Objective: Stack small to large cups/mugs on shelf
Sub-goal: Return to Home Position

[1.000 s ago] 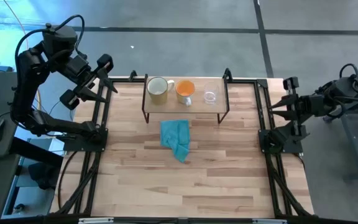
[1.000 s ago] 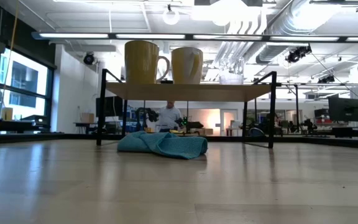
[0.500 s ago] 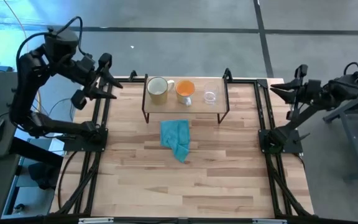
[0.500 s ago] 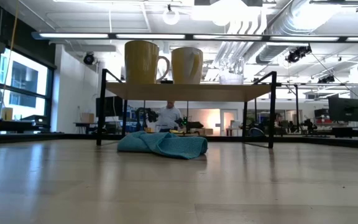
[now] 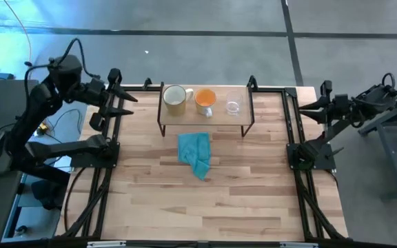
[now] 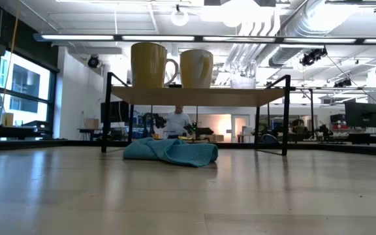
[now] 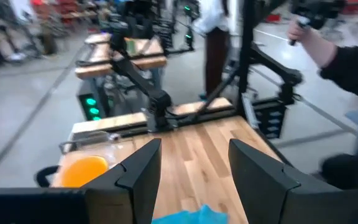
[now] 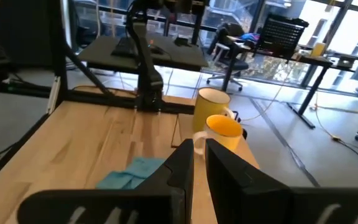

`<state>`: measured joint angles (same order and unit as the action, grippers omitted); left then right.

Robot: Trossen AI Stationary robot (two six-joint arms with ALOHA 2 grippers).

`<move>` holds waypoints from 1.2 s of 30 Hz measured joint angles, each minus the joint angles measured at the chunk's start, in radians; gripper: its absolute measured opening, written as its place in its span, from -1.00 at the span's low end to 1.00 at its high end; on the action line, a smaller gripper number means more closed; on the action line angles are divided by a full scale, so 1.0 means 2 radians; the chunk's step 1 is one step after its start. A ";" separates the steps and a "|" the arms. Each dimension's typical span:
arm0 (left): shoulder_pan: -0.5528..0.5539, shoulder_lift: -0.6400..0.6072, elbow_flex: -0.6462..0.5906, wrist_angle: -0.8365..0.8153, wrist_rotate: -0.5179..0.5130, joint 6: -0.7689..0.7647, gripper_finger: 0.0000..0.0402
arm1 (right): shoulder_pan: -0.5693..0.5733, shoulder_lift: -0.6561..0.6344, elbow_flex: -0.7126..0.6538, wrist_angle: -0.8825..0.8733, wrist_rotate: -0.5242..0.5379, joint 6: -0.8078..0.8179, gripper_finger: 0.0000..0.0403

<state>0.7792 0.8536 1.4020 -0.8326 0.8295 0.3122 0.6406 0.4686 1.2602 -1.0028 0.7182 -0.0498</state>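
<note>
The shelf (image 5: 243, 118) stands near the table's far edge on thin black legs. On its board stand the cream mug (image 5: 174, 98), the orange mug (image 5: 205, 99) and the clear glass cup (image 5: 233, 106), in a row from left to right. The low view shows the cream mug (image 6: 150, 64), the orange mug (image 6: 196, 68) and the glass cup (image 6: 243, 81) upright on the board. My left gripper (image 5: 126, 103), open, hovers over the table's left frame rail and points toward the shelf. My right gripper (image 5: 303, 109), part open, hovers over the right frame rail and also faces the shelf.
A crumpled teal cloth (image 5: 196, 154) lies on the table just in front of the shelf. Black frame rails (image 5: 109, 148) run along both sides of the table. A person's sleeve and hand (image 7: 344, 59) show beyond the table's right side, and other people stand in the room behind.
My left gripper has come down from its raised, tilted pose, turned level and moved a little toward the shelf. My right arm has come down near the right rail, ending slightly closer to the shelf. The mugs, the glass and the cloth have not moved.
</note>
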 joint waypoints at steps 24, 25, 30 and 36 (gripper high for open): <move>0.000 -0.163 -0.325 0.380 -0.124 -0.120 -0.12 | 0.000 0.000 0.000 0.002 -0.060 0.013 -0.84; 0.000 -0.169 -0.336 0.394 -0.137 -0.124 -0.12 | 0.000 0.000 0.000 0.001 -0.059 0.013 -0.84; 0.000 -0.197 -0.386 0.451 -0.218 -0.146 -0.12 | 0.000 0.000 0.000 -0.015 -0.036 0.013 -0.84; 0.000 -0.208 -0.431 0.520 -0.246 -0.174 -0.12 | 0.000 -0.014 -0.036 0.012 -0.036 0.002 -0.84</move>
<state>0.7788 0.4385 0.5397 0.2081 0.3367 -0.0350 0.6407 0.4405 1.1888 -0.9791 0.6468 -0.0454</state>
